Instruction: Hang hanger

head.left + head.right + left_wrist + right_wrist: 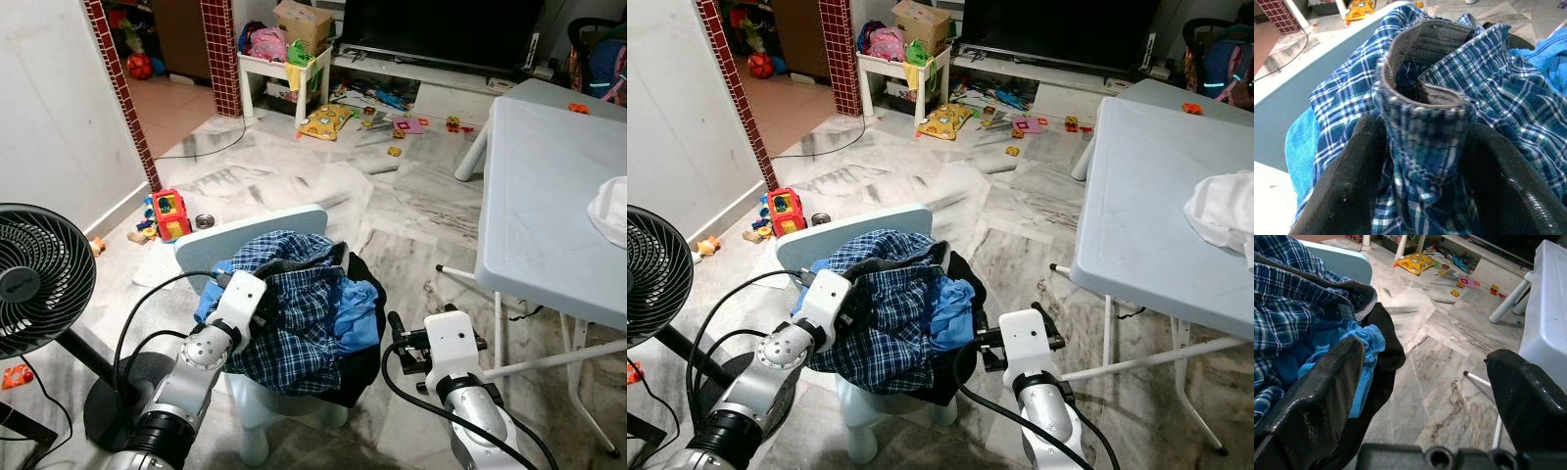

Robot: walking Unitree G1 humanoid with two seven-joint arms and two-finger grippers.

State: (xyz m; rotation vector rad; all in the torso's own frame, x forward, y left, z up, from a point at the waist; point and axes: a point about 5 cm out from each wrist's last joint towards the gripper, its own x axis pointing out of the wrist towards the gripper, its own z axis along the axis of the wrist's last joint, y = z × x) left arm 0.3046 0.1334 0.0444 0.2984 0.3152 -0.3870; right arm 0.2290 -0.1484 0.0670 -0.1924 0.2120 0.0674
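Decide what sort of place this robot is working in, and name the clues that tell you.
Most likely a family living room: a television on a low stand, toys scattered over the marble floor, and clothes heaped on a small chair.

Blue plaid shorts [294, 304] crumpled atop clothes pile, waistband pinched in left claw [1422, 166].

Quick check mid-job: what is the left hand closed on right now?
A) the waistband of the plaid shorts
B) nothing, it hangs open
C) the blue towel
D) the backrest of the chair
A: in the left wrist view the left hand has its two black fingers pinched on either side of the plaid shorts at their grey-lined waistband, atop the pile on the chair.
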